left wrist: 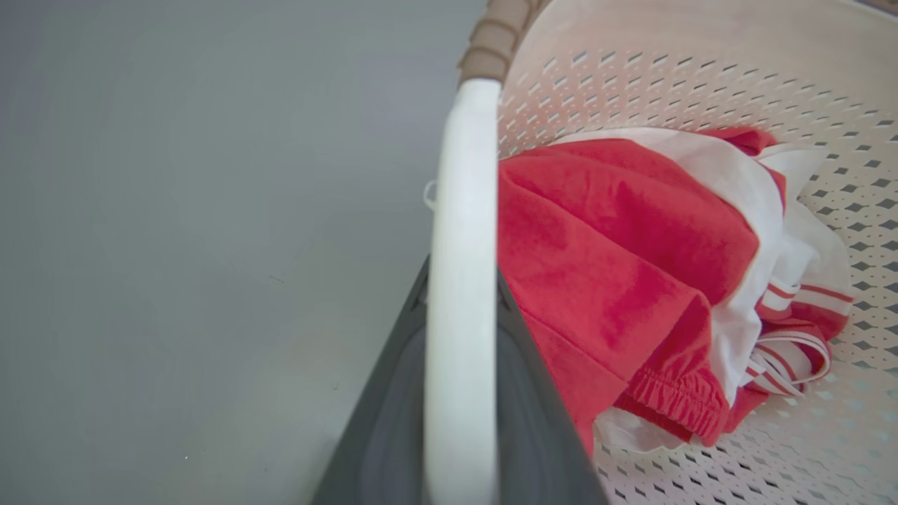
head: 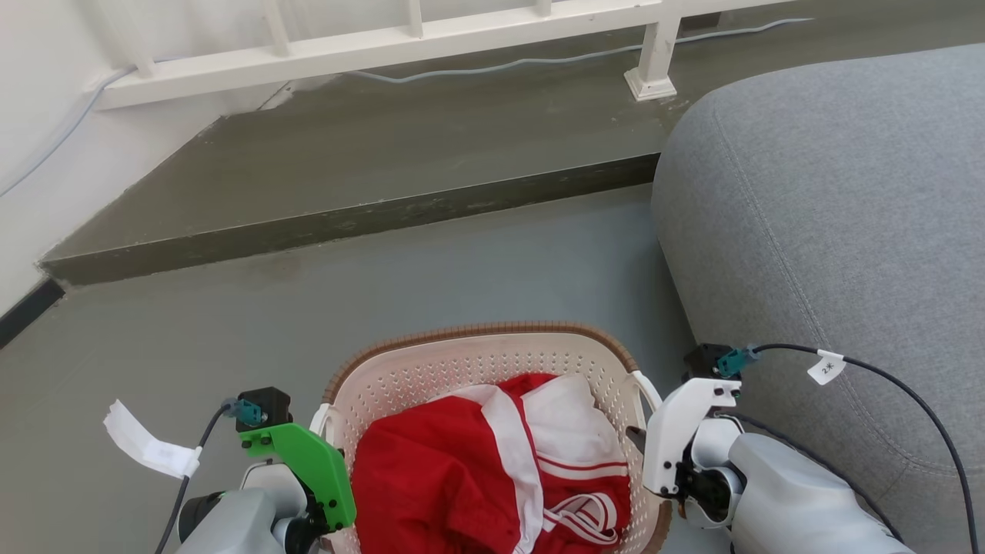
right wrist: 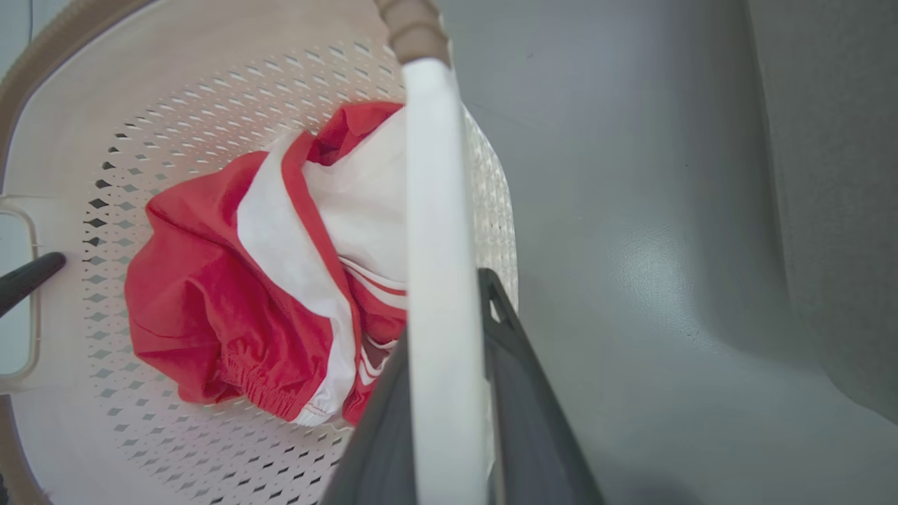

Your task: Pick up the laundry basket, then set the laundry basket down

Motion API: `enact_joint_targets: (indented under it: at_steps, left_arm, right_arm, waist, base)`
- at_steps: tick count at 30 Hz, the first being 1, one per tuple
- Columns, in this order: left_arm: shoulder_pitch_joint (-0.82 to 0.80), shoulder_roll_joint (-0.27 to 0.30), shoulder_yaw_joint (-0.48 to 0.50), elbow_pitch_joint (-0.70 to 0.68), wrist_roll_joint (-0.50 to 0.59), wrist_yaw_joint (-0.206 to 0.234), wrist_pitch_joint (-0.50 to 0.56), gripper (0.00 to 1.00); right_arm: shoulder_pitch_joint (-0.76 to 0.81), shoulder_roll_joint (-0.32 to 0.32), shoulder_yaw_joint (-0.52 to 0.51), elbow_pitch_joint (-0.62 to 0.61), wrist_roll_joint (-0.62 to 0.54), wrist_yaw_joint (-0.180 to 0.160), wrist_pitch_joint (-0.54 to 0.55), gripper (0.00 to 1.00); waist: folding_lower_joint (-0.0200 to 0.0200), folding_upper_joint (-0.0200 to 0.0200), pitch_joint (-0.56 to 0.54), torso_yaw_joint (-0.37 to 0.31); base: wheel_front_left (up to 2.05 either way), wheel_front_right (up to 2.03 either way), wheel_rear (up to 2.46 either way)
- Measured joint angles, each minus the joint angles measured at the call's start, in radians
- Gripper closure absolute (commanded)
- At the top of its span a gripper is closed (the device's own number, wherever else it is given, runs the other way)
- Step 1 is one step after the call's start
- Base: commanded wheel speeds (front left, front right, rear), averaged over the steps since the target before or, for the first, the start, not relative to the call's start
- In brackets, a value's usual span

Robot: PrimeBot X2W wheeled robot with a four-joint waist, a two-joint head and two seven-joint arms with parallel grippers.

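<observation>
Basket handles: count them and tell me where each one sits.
2. One handle is on the basket's left side, between the left jaws. The other handle is on its right side, between the right jaws. None looks hidden.

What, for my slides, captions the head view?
Left gripper and right gripper hold the handles of a cream perforated plastic laundry basket of red-white clothes beside a grey sofa.

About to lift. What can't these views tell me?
1. Near rim of the laundry basket: head view, cut off by the bottom edge.
2. Whether its underside touches the floor: all views, hidden by its walls and the clothes.
3. Pads of the left gripper: left wrist view, covered by the white handle.
</observation>
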Motion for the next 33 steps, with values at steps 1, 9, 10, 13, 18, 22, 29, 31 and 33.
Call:
enact_joint_targets:
  at_steps: [1, 9, 10, 13, 18, 22, 29, 31, 33]
  left_arm:
    - [0.000, 0.000, -0.001, 0.000, -0.002, 0.000, 0.000, 1.00]
    - [0.000, 0.001, -0.004, 0.000, -0.007, 0.000, 0.010, 1.00]
    - [0.000, 0.001, -0.005, 0.001, -0.007, 0.000, 0.010, 1.00]
    - [0.000, 0.001, -0.006, 0.001, -0.008, 0.000, 0.015, 1.00]
    - [0.000, 0.002, -0.009, 0.002, -0.013, 0.000, 0.017, 1.00]
    - [0.000, 0.002, -0.012, 0.002, -0.015, 0.000, 0.018, 1.00]
    - [0.000, 0.004, -0.016, 0.003, -0.016, 0.000, 0.019, 1.00]
    - [0.000, 0.005, -0.018, 0.003, -0.017, 0.000, 0.019, 1.00]
    - [0.000, 0.006, -0.020, 0.003, -0.023, 0.000, 0.019, 1.00]
  right_arm:
    - [0.000, 0.000, 0.002, -0.002, 0.000, -0.007, 0.000, 1.00]
    - [0.000, -0.003, 0.013, -0.006, 0.012, -0.008, 0.010, 1.00]
    - [0.000, -0.003, 0.015, -0.006, 0.017, -0.011, 0.010, 1.00]
    - [0.000, -0.003, 0.021, -0.006, 0.024, -0.016, 0.013, 1.00]
    - [-0.001, -0.003, 0.031, -0.006, 0.030, -0.016, 0.014, 1.00]
    - [-0.001, -0.004, 0.036, -0.007, 0.035, -0.016, 0.014, 1.00]
    - [-0.001, -0.005, 0.044, -0.008, 0.044, -0.017, 0.014, 1.00]
    - [-0.002, -0.005, 0.046, -0.009, 0.044, -0.017, 0.014, 1.00]
    - [-0.002, -0.005, 0.050, -0.010, 0.049, -0.017, 0.014, 1.00]
  waist:
    - [0.0000, 0.0000, 0.001, 0.000]
    - [0.0000, 0.0000, 0.007, -0.001]
    - [0.0000, 0.0000, 0.008, -0.001]
    - [0.0000, 0.0000, 0.010, -0.001]
    - [0.0000, 0.0000, 0.013, -0.001]
    - [0.0000, 0.0000, 0.015, -0.002]
    - [0.0000, 0.0000, 0.022, -0.002]
    - [0.0000, 0.0000, 0.025, -0.002]
    - [0.0000, 0.0000, 0.027, -0.002]
  base:
    - [0.00, 0.00, 0.00]
    - [0.00, 0.00, 0.00]
    - [0.00, 0.00, 0.00]
    - [0.00, 0.00, 0.00]
    - [0.00, 0.00, 0.00]
    - [0.00, 0.00, 0.00]
    - [0.00, 0.00, 0.00]
    - [0.00, 0.00, 0.00]
    - [0.00, 0.00, 0.00]
